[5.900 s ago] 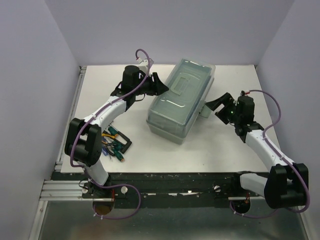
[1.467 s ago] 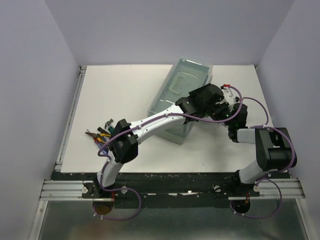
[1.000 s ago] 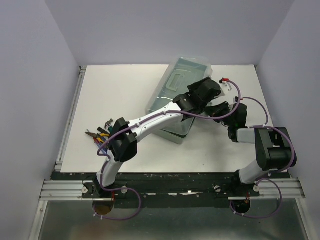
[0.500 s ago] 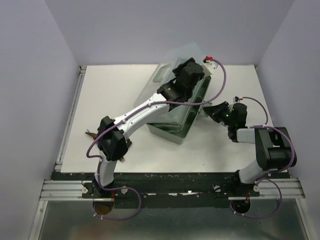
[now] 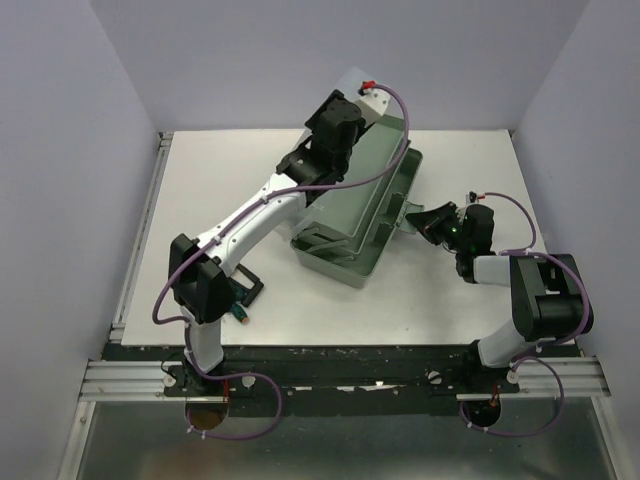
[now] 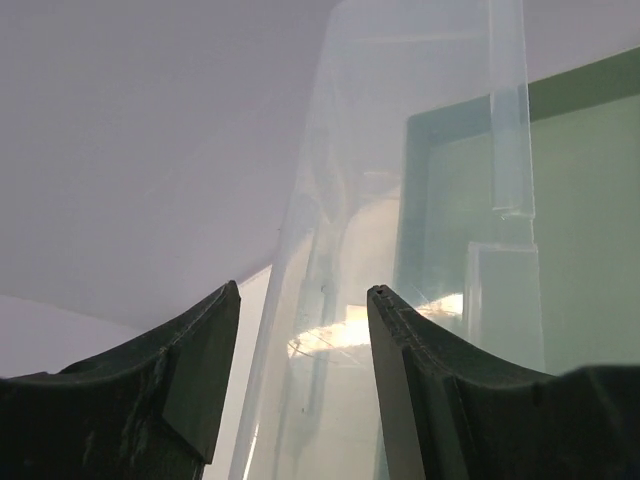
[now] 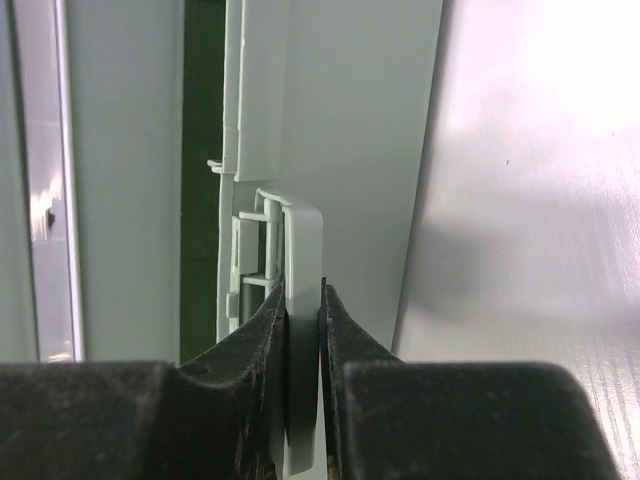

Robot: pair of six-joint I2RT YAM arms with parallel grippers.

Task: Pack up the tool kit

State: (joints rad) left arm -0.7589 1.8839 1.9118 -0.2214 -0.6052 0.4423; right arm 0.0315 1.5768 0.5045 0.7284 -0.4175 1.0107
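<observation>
The pale green toolbox (image 5: 330,255) stands open at mid-table, its tray interior (image 6: 590,200) showing. Its translucent lid (image 5: 385,100) is tilted up at the back. My left gripper (image 5: 350,105) is high beside the lid. In the left wrist view its jaws (image 6: 303,290) stand apart, with the lid's wall (image 6: 340,200) between and beyond them and no contact showing. My right gripper (image 5: 415,215) is shut on the box's right-side latch (image 7: 303,240), pinching the flat tab. Hand tools (image 5: 240,298) lie at the left, partly hidden by my left arm.
Purple walls close in the white table on three sides. A metal rail (image 5: 140,240) runs along the left edge and a black frame (image 5: 350,360) along the near edge. My left arm stretches diagonally over the table's left half.
My left gripper has risen and swung back-left, and the lid has come up with it from nearly flat to steeply tilted. The right gripper has stayed on the latch.
</observation>
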